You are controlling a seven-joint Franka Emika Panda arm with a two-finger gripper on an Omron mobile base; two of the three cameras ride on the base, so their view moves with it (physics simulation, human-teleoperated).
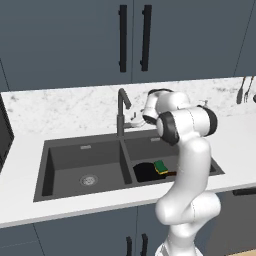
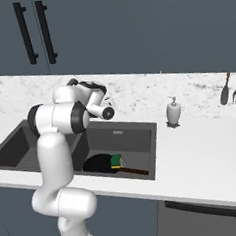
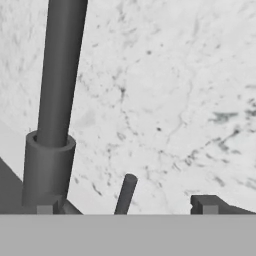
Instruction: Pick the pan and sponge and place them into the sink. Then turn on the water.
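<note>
The pan is seen lying in the right basin of the sink, its handle pointing right, with the sponge resting on its right rim. The gripper is held at the faucet base behind the sink — fingers spread wide, holding nothing — with the thin side lever between its tips. A soap dispenser stands on the surface to the right.

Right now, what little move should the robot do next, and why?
Probably nudge the open gripper onto the faucet's lever and push it. The pan and sponge already lie in the sink, no water runs, and the lever stands just ahead between the jaws.
</note>
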